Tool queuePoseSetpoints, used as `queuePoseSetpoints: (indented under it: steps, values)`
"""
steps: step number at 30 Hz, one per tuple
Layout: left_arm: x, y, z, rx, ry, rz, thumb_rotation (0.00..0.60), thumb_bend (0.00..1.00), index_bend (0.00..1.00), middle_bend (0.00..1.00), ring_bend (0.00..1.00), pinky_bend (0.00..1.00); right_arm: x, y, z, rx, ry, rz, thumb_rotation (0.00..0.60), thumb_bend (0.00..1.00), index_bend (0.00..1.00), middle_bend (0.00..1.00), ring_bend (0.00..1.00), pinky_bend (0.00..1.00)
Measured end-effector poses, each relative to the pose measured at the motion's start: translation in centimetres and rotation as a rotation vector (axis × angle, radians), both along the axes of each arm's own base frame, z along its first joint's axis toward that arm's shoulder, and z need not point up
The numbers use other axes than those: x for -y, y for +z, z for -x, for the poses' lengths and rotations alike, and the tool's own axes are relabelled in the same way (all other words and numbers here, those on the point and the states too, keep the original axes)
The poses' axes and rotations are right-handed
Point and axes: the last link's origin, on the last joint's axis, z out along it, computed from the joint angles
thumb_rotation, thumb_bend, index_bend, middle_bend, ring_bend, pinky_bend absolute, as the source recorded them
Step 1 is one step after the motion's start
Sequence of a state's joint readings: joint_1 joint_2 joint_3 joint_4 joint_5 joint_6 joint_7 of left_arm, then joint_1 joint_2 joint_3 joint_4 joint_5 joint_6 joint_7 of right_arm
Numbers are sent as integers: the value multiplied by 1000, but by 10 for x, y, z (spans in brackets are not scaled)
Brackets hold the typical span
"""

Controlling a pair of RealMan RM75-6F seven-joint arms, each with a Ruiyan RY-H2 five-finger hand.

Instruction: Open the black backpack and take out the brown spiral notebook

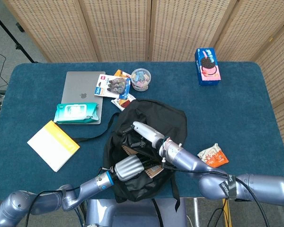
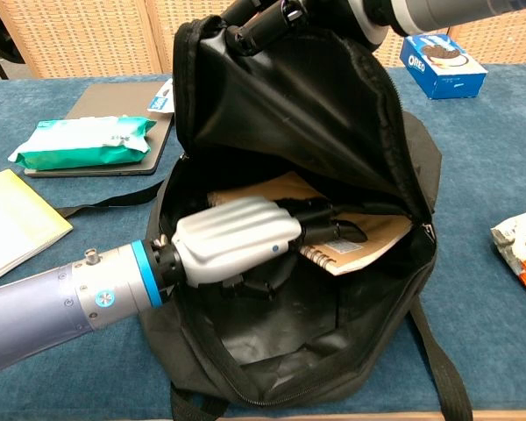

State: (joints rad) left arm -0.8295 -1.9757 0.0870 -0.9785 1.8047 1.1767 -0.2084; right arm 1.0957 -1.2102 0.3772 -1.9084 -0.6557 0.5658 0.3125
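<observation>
At the far left of the table lies a yellow-edged notepad (image 1: 53, 144), and beyond it a green pack of wipes (image 2: 83, 141) resting partly on a closed grey laptop (image 1: 82, 92). Next to the laptop are a few small snack packets (image 1: 114, 87) and a clear round tub (image 1: 141, 79).

My left hand (image 2: 237, 241) is inside the mouth of the black backpack (image 2: 333, 123), which stands open on the near edge of the table. My fingers (image 2: 329, 230) are curled over the near edge of the brown spiral notebook (image 2: 355, 240), with the thumb in view below the palm, so I am gripping it rather than resting on it. The notebook is inside the bag and tilted, its spiral edge and a corner poking out past my fingertips; the rest of it is tucked under the raised flap. Below it the black lining of the bag shows bare.

My right hand (image 2: 267, 19) is above and behind, closed on the top rim of the backpack's flap and holding it up, so the opening gapes toward the chest camera. In the head view the same hand (image 1: 143, 132) sits over the middle of the bag.

Further right a crumpled orange-and-white wrapper (image 1: 213, 155) lies on the cloth near the bag, and a blue cookie box (image 1: 206, 65) stands well apart at the far edge.
</observation>
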Motion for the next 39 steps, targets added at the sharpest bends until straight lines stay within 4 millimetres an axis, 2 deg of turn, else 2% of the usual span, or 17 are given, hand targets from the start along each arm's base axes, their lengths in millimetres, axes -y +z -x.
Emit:
queuePoseSetpoints:
  steps: [1,4,7,13,18,25,34,39]
  values:
    - [-1,1,-1,12,-2,-8,600,903,521,282,153,192,1,1,0,0,-2,4,600,930,697,699,655,560]
    - [-2,8,-4,64,-10,-35,600,884,694,425,265,276,4,2,3,-1,-12,20,600,930,697,699,655,560]
    - [-2,14,-5,121,-16,-49,600,884,761,485,316,312,6,4,5,-1,-23,33,600,931,698,699,655,560]
    - [-2,26,-4,196,-24,-57,600,884,781,511,340,331,15,5,14,-4,-65,65,600,930,697,699,655,560]
    - [-5,50,3,267,-4,-63,600,883,785,521,349,338,28,7,32,-24,-125,119,600,930,697,699,655,560]
    - [-1,77,6,409,106,17,600,888,787,521,349,338,38,6,57,-50,-195,160,600,930,697,699,655,560]
    - [3,108,3,640,247,108,600,902,788,522,349,338,43,1,80,-60,-267,162,600,931,698,699,655,560]
    - [5,135,-3,866,365,210,600,902,789,522,349,338,44,-2,96,-78,-299,158,600,930,697,699,655,560]
